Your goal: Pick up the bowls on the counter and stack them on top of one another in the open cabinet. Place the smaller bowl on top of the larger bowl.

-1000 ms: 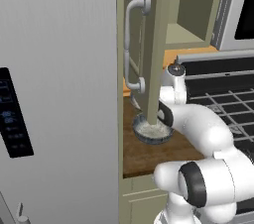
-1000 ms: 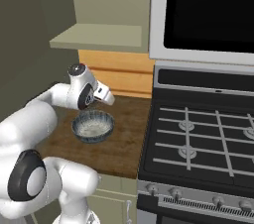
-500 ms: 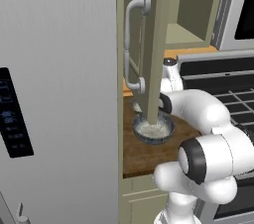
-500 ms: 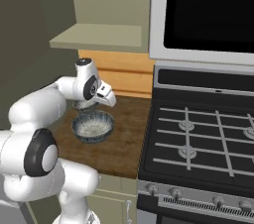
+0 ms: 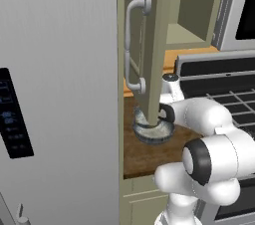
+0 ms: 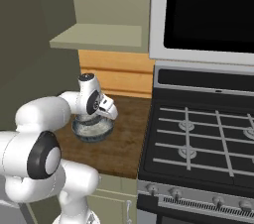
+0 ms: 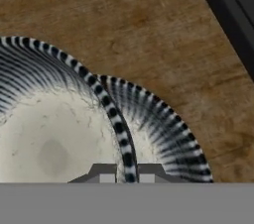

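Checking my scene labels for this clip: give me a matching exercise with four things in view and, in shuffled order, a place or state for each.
Things:
1. bowl
2. cabinet door
3. stove
4. claw

Places or states:
A. swung open, with a pale curved handle on it
B. shut on the bowl's striped rim
C. sitting on the brown counter
D. black, with grates, to the right of the counter

Pairs: 1-C; 2-A; 3-D; 4-B
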You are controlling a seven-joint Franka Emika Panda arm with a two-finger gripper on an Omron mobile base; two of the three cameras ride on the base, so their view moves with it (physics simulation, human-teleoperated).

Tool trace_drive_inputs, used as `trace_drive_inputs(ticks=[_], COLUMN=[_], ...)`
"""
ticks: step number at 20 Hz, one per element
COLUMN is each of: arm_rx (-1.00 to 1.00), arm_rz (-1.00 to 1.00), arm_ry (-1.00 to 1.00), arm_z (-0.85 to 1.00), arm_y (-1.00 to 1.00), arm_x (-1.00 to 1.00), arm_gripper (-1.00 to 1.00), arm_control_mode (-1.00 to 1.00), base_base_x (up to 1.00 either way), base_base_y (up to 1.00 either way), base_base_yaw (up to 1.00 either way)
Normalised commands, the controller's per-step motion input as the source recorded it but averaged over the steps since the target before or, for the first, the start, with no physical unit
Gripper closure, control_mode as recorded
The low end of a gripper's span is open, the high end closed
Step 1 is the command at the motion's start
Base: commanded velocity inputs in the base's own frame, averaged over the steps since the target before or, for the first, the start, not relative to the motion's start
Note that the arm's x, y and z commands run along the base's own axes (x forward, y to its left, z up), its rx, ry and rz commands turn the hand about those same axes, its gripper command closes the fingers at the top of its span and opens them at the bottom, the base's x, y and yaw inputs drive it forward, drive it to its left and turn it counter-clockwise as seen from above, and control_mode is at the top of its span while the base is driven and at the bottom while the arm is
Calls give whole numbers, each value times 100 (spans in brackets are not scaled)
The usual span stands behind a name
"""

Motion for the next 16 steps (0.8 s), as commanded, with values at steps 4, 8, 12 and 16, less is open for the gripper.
trace_drive_inputs(ticks=[4, 8, 12, 16], arm_rx=[-3, 1, 12, 10], arm_rz=[0, 0, -4, -9], arm_ry=[0, -2, 0, 9], arm_z=[-55, 3, 64, 19], arm_y=[0, -2, -18, -76], arm_x=[0, -11, -43, -24], arm_gripper=[100, -100, -100, -100], arm_control_mode=[-100, -100, -100, -100], base_base_x=[0, 0, 0, 0], base_base_y=[0, 0, 0, 0], base_base_yaw=[0, 0, 0, 0])
